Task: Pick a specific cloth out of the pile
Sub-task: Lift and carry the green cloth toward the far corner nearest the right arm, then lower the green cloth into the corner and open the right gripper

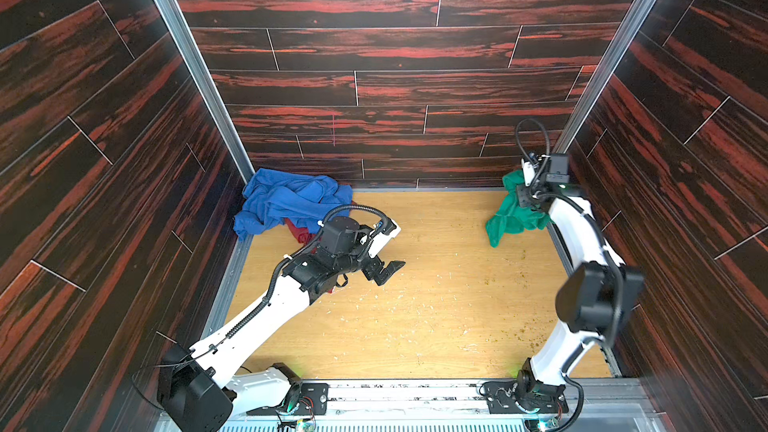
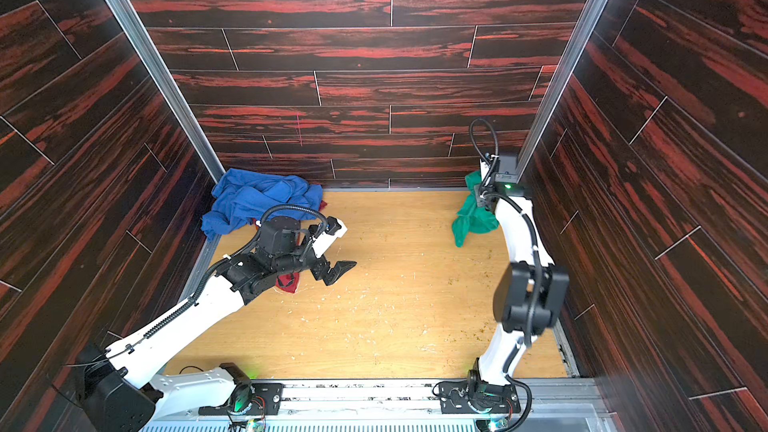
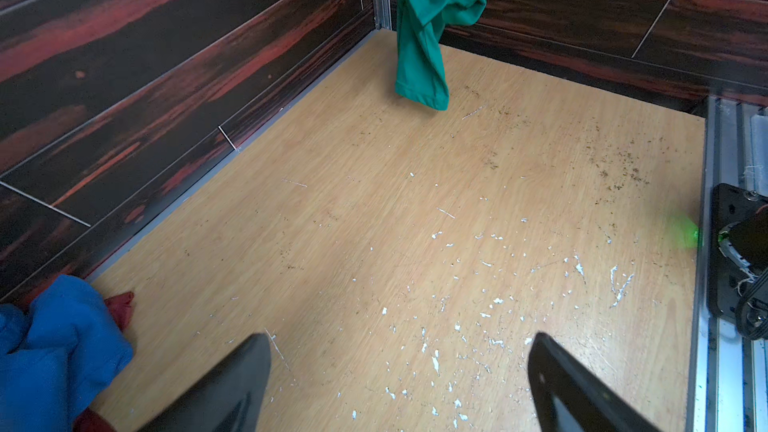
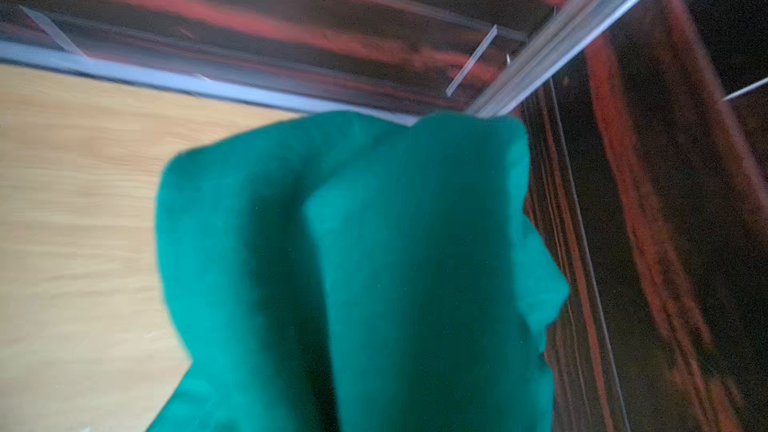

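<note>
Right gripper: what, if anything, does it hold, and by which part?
The right gripper pinches the green cloth at a bunched fold near its top.

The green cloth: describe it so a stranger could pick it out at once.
On the tan table, look to the far right corner. There the right gripper holds a drooping cloth. It is emerald green, unlike the blue cloth and dark red cloth piled far left.

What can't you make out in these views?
Fingers of the right gripper: buried in the green cloth, right wrist view.
Extent of the dark red cloth: mostly under the blue cloth and left arm, both top views.
Top of the green cloth: cut off by the frame edge, left wrist view.
</note>
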Robot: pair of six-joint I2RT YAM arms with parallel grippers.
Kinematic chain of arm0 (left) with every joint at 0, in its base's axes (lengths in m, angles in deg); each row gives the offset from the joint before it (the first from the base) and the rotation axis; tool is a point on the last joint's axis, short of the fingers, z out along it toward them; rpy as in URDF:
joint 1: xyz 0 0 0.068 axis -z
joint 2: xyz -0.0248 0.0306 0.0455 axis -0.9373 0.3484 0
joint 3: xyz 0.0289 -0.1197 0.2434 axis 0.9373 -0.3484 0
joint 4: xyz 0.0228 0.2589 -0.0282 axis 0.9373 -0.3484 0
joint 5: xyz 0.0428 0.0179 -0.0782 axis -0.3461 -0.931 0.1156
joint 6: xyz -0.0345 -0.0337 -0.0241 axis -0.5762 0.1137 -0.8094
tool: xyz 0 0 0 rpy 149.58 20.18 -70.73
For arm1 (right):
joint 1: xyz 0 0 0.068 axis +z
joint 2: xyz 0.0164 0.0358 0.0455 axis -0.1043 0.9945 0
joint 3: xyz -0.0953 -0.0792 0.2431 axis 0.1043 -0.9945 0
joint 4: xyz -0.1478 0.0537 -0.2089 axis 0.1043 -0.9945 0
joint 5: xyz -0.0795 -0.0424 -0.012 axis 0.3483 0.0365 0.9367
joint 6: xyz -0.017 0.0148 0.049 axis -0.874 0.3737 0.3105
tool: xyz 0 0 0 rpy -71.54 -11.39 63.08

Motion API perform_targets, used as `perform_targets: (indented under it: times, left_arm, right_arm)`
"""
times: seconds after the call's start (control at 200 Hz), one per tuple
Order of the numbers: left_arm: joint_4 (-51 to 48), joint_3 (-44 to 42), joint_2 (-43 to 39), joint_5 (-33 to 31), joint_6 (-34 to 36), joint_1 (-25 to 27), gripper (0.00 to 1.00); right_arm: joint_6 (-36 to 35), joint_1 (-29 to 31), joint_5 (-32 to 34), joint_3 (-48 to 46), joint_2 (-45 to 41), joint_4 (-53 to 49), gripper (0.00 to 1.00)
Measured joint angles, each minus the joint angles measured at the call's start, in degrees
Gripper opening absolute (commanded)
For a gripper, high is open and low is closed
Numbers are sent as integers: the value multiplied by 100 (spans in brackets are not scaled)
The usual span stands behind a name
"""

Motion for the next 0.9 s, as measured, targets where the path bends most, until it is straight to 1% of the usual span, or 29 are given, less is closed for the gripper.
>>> perform_targets:
  times: [0.115, 0.331, 0.436, 0.506, 0.571, 0.671, 0.902]
  left_arm:
    - [11, 0, 0, 2, -2, 0, 99]
    - [13, 0, 0, 2, -17, 0, 99]
    - [28, 0, 0, 0, -20, 0, 99]
    - [57, 0, 0, 0, -20, 2, 99]
    - [72, 0, 0, 0, -26, 4, 99]
    - [96, 0, 0, 4, -39, 15, 99]
    - [101, 0, 0, 52, -42, 26, 99]
  right_arm:
    - [-28, 11, 420, 149, 507, -22, 0]
    - [-59, 92, 846, 461, 1167, -96, 0]
    - [-52, 271, 966, 490, 1318, -85, 0]
    - [15, 376, 931, 490, 1388, -76, 0]
    - [168, 448, 737, 490, 1456, -72, 0]
    - [522, 417, 212, 490, 1565, -55, 0]
    - [1386, -140, -942, 723, 2090, -149, 0]
